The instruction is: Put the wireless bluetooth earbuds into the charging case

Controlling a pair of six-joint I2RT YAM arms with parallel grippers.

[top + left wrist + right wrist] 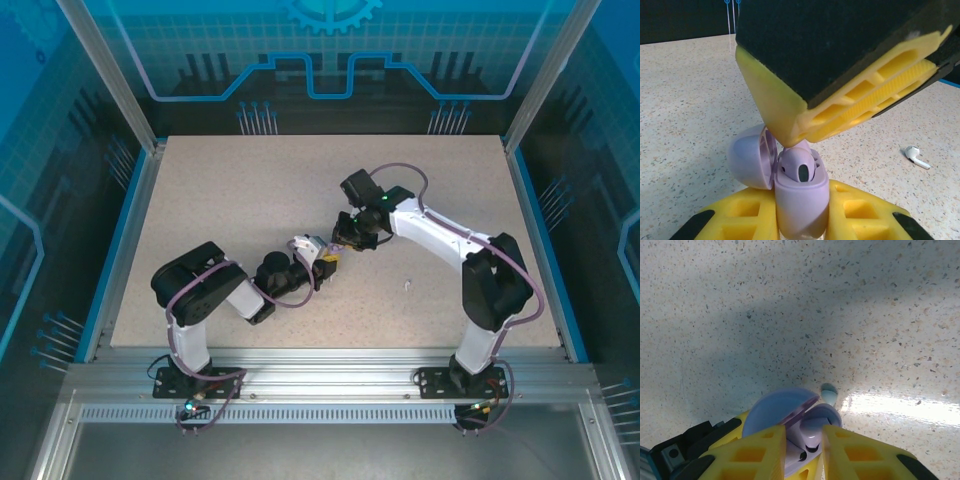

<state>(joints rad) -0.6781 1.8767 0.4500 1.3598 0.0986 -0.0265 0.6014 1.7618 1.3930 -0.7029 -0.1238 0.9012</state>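
Left tool (802, 222) — case (801, 195) upright, earbud (799, 164) inside

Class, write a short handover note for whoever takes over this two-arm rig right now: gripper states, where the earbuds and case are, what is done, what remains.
Grippers: the left gripper is shut on the purple case, holding it upright with its lid swung open. The right gripper is over the case, fingers close around a purple earbud; whether it grips cannot be told.
Done: that purple earbud sits in the case, or nearly.
Left: check it is seated, back the right gripper off, then deal with the two white earbuds lying loose on the table.
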